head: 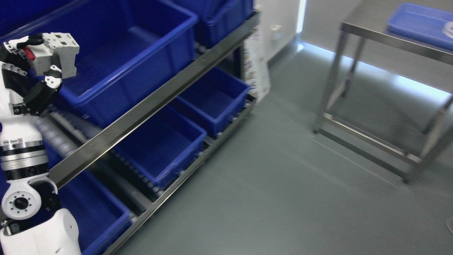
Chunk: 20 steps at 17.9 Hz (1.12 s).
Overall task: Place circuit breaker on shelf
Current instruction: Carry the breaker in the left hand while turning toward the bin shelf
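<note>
I hold the breaker (56, 53) high in my left hand (32, 74), fingers (53, 74) curled around its sides so it cannot slip, just over the near rim of the upper bin (116, 67) on the shelf (148, 102), because there I probably should put it.

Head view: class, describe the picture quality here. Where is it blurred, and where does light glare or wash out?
Head view: motion blur smears the whole frame, most around the grey rollers and the steel table; bright light washes out the floor strip beneath that table; the left hand holding the white circuit breaker stays fairly sharp.
</note>
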Tool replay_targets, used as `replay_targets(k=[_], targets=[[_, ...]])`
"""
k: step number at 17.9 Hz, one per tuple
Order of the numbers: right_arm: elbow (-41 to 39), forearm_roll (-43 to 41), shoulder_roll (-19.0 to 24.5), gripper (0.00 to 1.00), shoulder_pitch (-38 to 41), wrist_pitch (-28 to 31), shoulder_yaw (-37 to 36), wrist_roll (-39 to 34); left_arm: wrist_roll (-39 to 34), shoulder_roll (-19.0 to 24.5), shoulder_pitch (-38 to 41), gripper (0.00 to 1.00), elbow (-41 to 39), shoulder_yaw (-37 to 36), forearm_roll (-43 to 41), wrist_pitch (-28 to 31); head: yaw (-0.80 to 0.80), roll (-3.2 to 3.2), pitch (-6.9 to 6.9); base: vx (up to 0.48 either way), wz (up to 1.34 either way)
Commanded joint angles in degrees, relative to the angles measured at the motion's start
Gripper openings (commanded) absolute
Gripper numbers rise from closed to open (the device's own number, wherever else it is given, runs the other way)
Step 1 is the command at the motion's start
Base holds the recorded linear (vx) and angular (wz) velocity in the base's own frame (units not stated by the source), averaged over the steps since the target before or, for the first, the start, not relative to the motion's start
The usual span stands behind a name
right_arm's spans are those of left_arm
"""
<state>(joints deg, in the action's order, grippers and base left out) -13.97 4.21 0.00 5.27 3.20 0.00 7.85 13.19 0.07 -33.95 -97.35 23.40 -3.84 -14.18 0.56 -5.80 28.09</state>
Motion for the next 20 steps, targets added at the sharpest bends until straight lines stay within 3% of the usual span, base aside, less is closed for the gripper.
replay_targets(k=[1,6,9,14,17,20], targets=[[0.0,-0.07,-1.0,1.0,0.0,1.28,1.14,-0.02,0.17,0.93,-7.17,0.11,1.63,-0.81,-0.64,2.05,0.0,0.0,0.0,-0.13,1.48],[0.0,0.01,-1.0,1.0,0.0,1.37,1.14,-0.02,0.78,1.15,-10.6,0.11,7.6,-2.3,-4.59,4.68,0.0,0.0,0.0,-0.051,1.36],[0.0,0.01,-1.0,1.0,0.0,1.37,1.14,-0.02,1.3,5.45,-15.17,0.11,15.93,-7.83,-9.6,7.68,0.0,0.0,-0.01,0.093,0.91],[0.0,0.01,-1.0,1.0,0.0,1.37,1.14,-0.11,3.42,11.97,-26.14,0.12,41.05,-19.34,-19.79,6.63,0.0,0.0,-0.01,0.162,0.33],[0.0,-0.07,-1.0,1.0,0.0,1.37,1.14,-0.02,3.42,11.62,-33.79,0.12,51.44,-24.96,-22.26,5.74,0.0,0.0,-0.01,0.198,0.15],[0.0,0.01,-1.0,1.0,0.0,1.37,1.14,-0.11,3.24,9.87,-36.18,0.13,62.33,-33.4,-22.53,5.4,0.0,0.0,-0.01,0.185,0.0]])
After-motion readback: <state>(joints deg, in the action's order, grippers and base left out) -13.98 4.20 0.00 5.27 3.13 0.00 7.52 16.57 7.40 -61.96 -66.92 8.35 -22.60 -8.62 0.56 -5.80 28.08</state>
